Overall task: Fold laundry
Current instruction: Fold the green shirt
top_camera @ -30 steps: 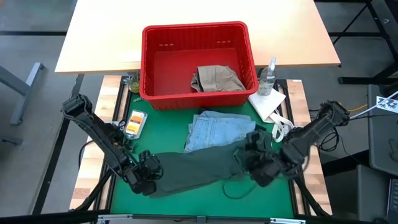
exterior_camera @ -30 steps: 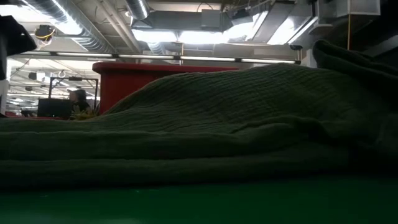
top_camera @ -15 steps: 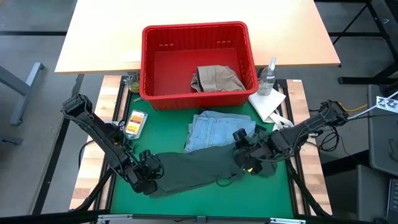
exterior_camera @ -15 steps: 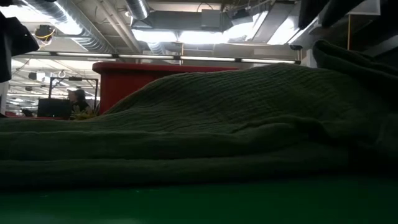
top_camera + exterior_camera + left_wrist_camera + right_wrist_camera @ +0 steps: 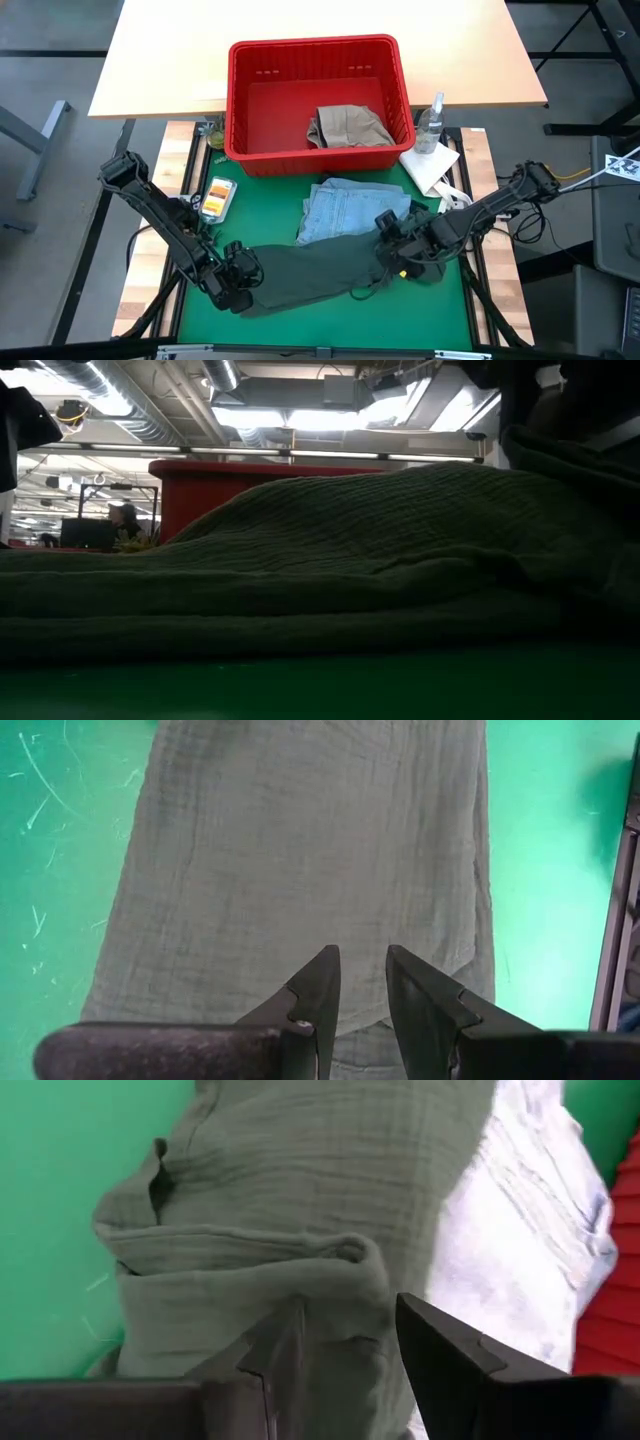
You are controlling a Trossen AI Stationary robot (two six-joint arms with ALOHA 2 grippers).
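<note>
Olive garment [image 5: 310,272], right gripper [image 5: 392,250] open over end

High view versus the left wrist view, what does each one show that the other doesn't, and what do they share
Only the high view shows the red basket with a beige khaki piece inside, the light blue denim, a spray bottle, and the right gripper at the olive garment's right end.

Only the left wrist view shows the left gripper up close, fingers a small gap apart over the cloth's edge, and the fabric's crinkled weave.

Both show the dark olive green piece spread on the green mat.
</note>
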